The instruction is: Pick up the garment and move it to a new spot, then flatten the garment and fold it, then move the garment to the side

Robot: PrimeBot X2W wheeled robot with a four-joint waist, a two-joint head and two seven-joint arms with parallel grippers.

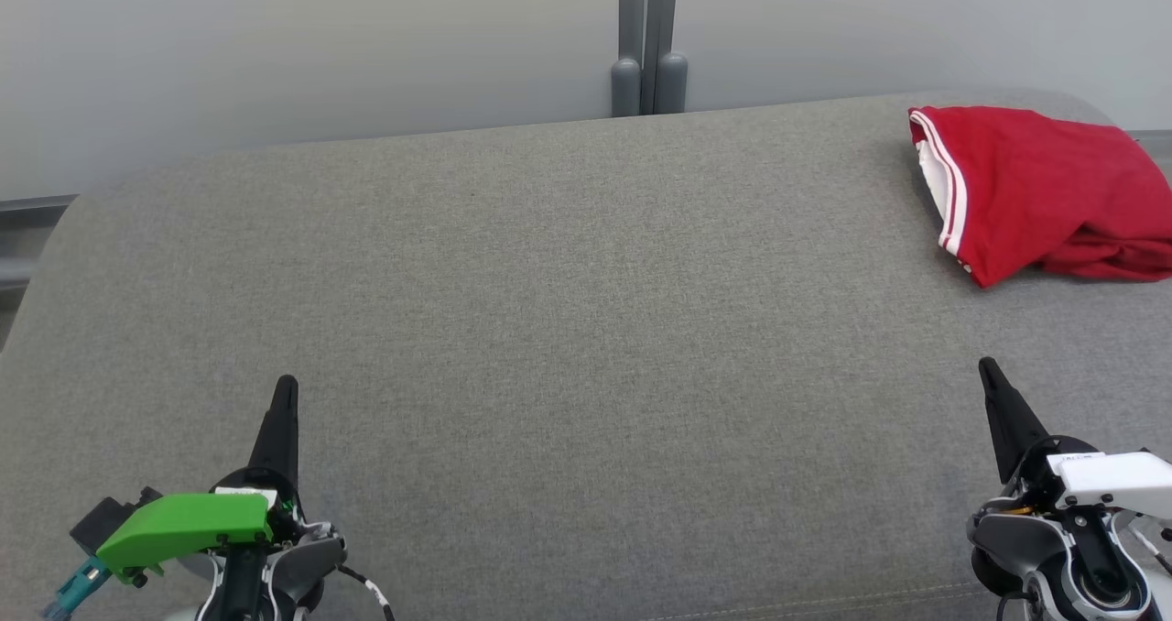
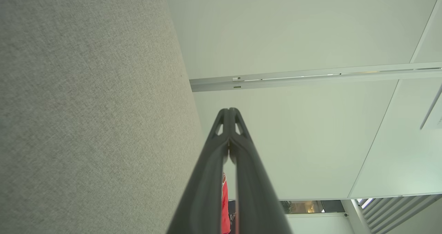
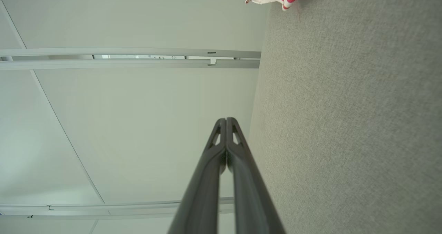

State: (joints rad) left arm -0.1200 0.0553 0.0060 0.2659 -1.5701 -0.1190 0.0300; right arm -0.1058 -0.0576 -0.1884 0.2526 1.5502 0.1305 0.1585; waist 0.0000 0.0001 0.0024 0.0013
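Red garment (image 1: 1044, 195) lies folded far right on the grey cushion (image 1: 549, 328)

No text is legible (the tiny print (image 1: 1078, 457) on the white wrist cover (image 1: 1117, 476) is blurred).

The left claw (image 1: 286, 385) sits low on the left. Its two long dark fingers (image 1: 277, 438) are pressed together and point up. It holds nothing. A green cover (image 1: 183, 525) sits on its wrist. The right claw (image 1: 986, 364) sits low on the right. Its fingers are pressed together too. They lean a little to the left and hold nothing. Its wrist has a white block (image 1: 1112, 474).
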